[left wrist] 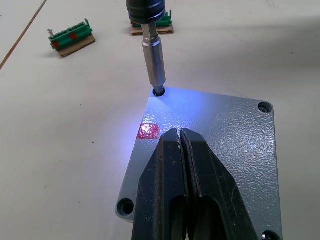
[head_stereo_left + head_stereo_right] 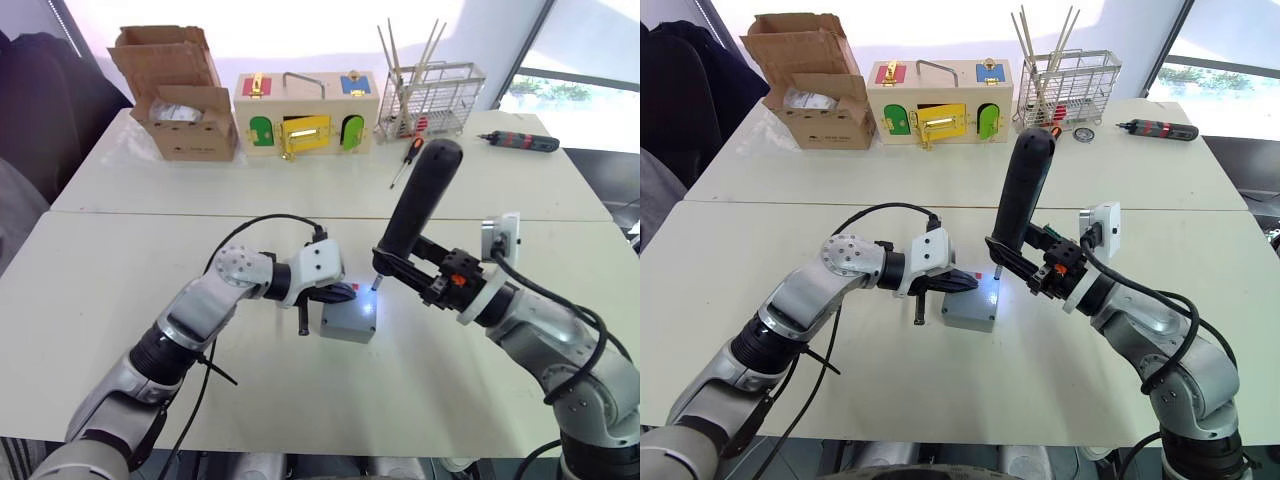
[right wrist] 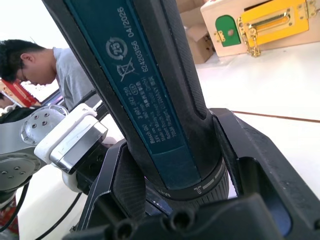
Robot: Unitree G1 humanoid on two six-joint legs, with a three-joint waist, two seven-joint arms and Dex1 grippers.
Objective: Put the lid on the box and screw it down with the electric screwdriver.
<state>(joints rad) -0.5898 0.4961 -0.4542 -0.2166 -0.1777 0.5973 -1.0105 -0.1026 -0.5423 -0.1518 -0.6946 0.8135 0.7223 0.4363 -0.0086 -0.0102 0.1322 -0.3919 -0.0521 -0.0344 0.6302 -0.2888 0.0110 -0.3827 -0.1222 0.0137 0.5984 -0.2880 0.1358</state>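
Left eye view: box (image 2: 345, 329) w/ lid (image 2: 352, 314) already on it sits mid-worktop (image 2: 120, 290), between the two arms. Right gripper (image 2: 410, 270) is clamped round the lower body of the electric screwdriver (image 2: 420, 200); the driver's long axis runs steeply up, top tilted away from the robot and to its right, w/ the bit end at the lid's far corner on the right-arm side. Left gripper (image 2: 340, 293) reaches in from the left, fingers pressed together, tips resting on the lid top. So the right arm drives and the left pins the box. Blue-white glow from the driver's lamp on the lid.

Right eye view: same layout. Cardboard carton (image 2: 810, 85), wooden box w/ coloured doors (image 2: 938, 105) and wire rack (image 2: 1068, 90) close together on the far worktop, slim driver w/ red bands (image 2: 1158, 130) far right.

Left wrist view: the key relation. Metal bit (image 1: 152, 57), hex-shanked and shiny, stands near upright w/ its tip in the lid's corner screw hole (image 1: 159, 92). Lid is grey w/ a pebbled matte finish and rounded corners, red mark (image 1: 148, 131) near that corner. Other corner holes look empty, though I can't tell for sure. Black fingers (image 1: 170, 185) closed tight, no gap, lying flat on the lid. Green blocks on cardboard (image 1: 71, 40) lie apart on the worktop.

Right wrist view: driver body is smooth black w/ a teal label, ribbed grip, squeezed between both black fingers. Person in the background.
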